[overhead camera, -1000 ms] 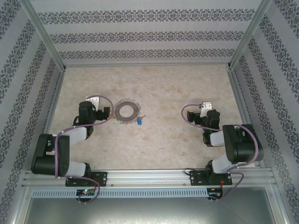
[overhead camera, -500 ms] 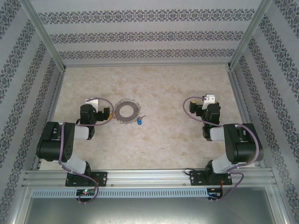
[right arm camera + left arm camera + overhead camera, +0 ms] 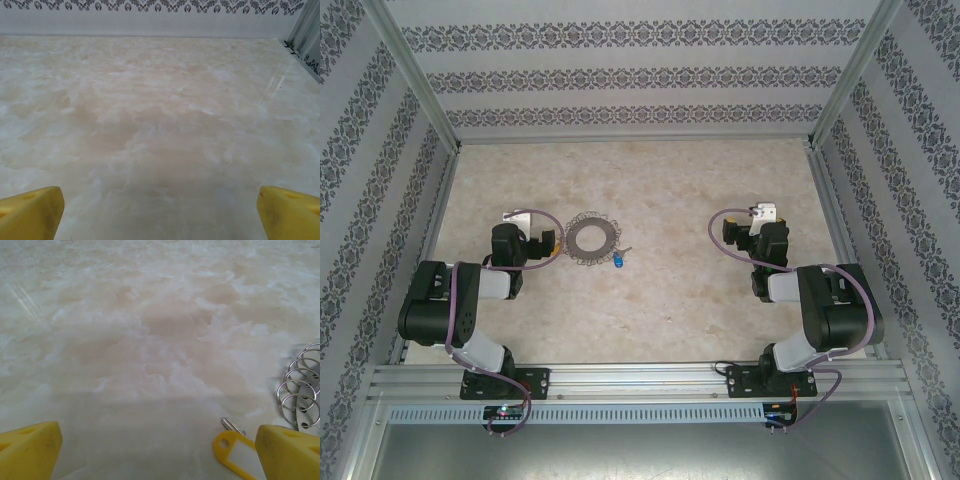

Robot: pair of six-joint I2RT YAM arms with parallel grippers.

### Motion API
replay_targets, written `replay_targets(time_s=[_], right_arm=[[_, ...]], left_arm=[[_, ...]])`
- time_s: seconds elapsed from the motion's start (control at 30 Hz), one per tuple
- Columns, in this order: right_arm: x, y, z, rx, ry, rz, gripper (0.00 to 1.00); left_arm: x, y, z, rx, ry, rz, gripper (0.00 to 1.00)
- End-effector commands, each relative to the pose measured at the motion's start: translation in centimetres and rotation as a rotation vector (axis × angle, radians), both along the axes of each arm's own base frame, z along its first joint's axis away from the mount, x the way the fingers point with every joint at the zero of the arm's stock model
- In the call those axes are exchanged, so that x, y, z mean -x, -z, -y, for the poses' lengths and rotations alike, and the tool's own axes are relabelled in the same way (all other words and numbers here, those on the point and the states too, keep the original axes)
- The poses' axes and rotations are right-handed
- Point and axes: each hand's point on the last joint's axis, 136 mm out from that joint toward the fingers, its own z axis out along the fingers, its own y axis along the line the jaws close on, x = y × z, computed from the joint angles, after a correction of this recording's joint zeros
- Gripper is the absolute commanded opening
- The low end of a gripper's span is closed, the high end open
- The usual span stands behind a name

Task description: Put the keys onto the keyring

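- Left gripper (image 3: pixel 159 452) jaws open wide, nothing between the pads being gripped; yellow fingers (image 3: pixel 27 450) sit at 7 and 5 o'clock in the left wrist view, low over the table (image 3: pixel 660 310).
- Right gripper (image 3: pixel 160 212) jaws also open wide and empty; its yellow fingers (image 3: pixel 290 210) are at the bottom corners of the right wrist view, with bare marbled table ahead and the patterned wall (image 3: pixel 150 15) at 12 o'clock.
- Yellow key (image 3: pixel 235 450) lies flat on the table inside the left gripper's open span, just beside the finger at 5 o'clock. Its metal blade points toward 11 o'clock. I cannot tell whether it touches the finger.
- Keyring (image 3: pixel 592 237) lies flat on the table, left of centre in the top view, at 3 o'clock from the left gripper and just beside it. In the left wrist view its wire loops show at the 3 to 4 o'clock edge, near the yellow key but apart from it.
- Blue key (image 3: pixel 618 261) lies on the table at 5 o'clock from the keyring, just off its fringe, not on the ring.
- The right gripper is well apart from the keyring, at 3 o'clock from it, pointing toward 12 o'clock.
- Neither key is on the keyring.
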Motion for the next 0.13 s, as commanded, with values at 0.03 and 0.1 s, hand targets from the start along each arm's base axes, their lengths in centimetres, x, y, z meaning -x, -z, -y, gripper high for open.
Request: replay_targets(time_s=[0.03,0.1], right_arm=[[-0.55,-1.5,-0.13,0.01,-0.004,0.04,0.98],[-0.42,-1.56,-0.17,0.014,-0.004,0.046,0.98]], left_arm=[[-0.97,-2.13,-0.28,0.017,-0.017,0.084,0.99],[-0.97,-2.14,-0.22,0.017,-0.014,0.084,0.99]])
